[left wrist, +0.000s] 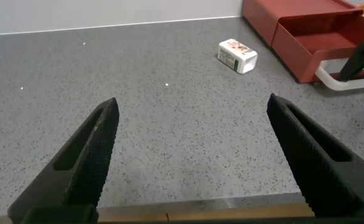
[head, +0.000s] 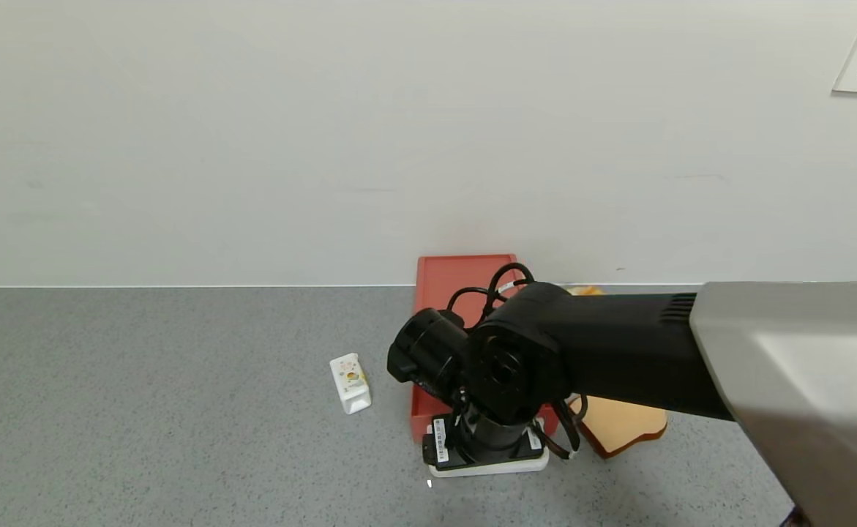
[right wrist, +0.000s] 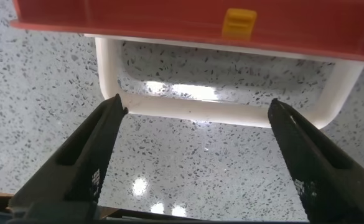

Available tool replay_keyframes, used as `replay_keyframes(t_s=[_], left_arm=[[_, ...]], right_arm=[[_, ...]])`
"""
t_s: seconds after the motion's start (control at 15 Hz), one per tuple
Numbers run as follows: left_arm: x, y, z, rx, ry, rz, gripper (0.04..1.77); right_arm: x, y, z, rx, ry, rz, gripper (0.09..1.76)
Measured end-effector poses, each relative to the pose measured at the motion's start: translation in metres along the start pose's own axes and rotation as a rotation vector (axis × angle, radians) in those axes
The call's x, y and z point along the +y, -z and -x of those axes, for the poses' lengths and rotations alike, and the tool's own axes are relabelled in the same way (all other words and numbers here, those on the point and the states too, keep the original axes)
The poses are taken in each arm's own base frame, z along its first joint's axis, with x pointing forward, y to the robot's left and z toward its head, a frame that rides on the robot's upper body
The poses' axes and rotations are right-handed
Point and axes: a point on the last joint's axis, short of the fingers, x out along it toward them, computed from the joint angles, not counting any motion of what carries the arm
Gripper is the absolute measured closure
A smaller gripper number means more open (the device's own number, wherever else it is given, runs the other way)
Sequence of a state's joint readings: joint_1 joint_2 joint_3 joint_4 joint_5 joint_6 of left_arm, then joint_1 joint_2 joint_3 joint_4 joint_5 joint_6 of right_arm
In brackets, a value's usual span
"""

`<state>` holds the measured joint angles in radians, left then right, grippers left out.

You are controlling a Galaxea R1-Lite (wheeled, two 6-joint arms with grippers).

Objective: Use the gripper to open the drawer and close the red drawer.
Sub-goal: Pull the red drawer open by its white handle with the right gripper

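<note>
Lighting even + bright, diffuse overhead, no hard shadows in head view. Soft short shadow under white carton (head: 350,383) and under right arm. Wall (head: 326,132) flat, slightly grey, mild vignetting at corners. Right wrist view: strong specular glare spots on glossy speckled countertop (right wrist: 188,162), inside and below white loop handle (right wrist: 222,112). Left gripper fingers (left wrist: 88,155) close to lens, a bit soft; background sharp enough
</note>
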<state>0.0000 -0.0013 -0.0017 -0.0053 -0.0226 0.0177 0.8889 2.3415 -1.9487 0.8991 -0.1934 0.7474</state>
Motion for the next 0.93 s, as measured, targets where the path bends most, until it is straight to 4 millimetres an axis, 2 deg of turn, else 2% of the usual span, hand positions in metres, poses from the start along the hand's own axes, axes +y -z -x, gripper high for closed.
replay_keyframes(t_s=[0.33, 0.93], left_arm=[[0.0, 0.0, 0.0, -0.001, 0.0, 0.0, 0.09], [0.0, 0.0, 0.0, 0.0, 0.0, 0.001, 0.09]], right_arm=[[-0.006, -0.006, 0.008, -0.028, -0.004, -0.017, 0.14], [-0.008, -0.008, -0.007, -0.013, 0.026, -0.029, 0.14]])
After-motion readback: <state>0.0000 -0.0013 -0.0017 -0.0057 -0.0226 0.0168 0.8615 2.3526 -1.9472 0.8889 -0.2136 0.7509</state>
